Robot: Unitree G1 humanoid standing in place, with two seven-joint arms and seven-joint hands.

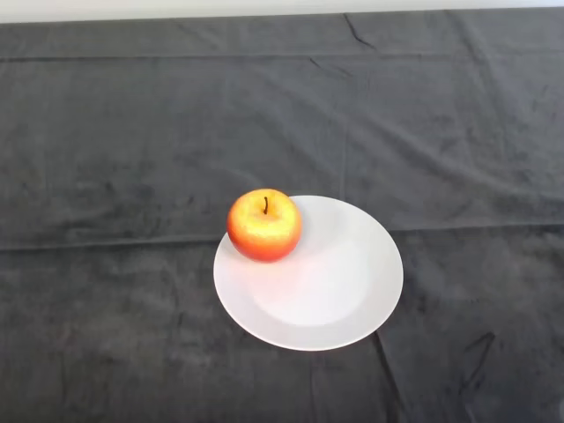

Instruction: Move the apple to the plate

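Observation:
A red and yellow apple (264, 225) with a dark stem stands upright on the upper left rim of a round white plate (339, 291). The plate lies on the dark cloth a little below the middle of the head view. The apple's left side overhangs the plate's edge slightly.
The dark cloth (132, 150) covers the whole table, with creases running across it. A pale strip of the table's far edge (264, 9) shows along the top.

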